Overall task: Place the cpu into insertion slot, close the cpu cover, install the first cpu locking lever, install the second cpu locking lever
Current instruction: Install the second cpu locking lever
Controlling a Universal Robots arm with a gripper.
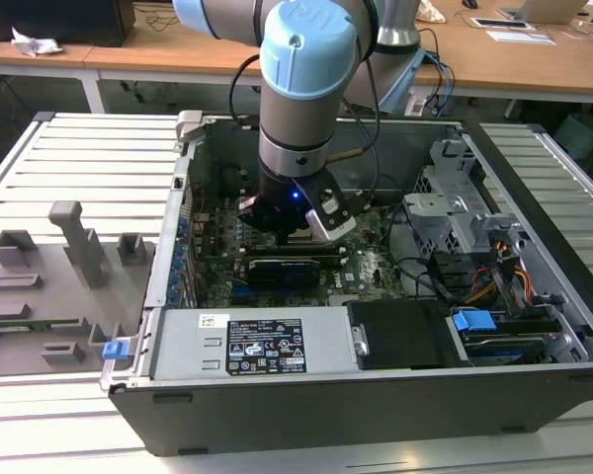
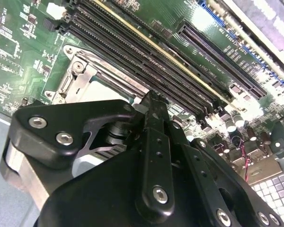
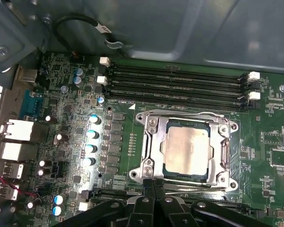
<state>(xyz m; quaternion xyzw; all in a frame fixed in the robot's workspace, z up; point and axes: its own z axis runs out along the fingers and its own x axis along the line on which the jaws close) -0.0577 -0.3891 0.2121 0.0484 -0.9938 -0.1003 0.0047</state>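
One cpu (image 3: 187, 150) under one cpu cover (image 3: 151, 144), four memory slots (image 3: 175, 82) beside.

1 robot arm (image 1: 301, 89), 1 open computer case (image 1: 376, 395), 1 chip (image 3: 187, 149) under 1 metal cover (image 3: 154, 142), 4 long memory slots (image 3: 175, 82), 1 grey tray (image 1: 40, 296)
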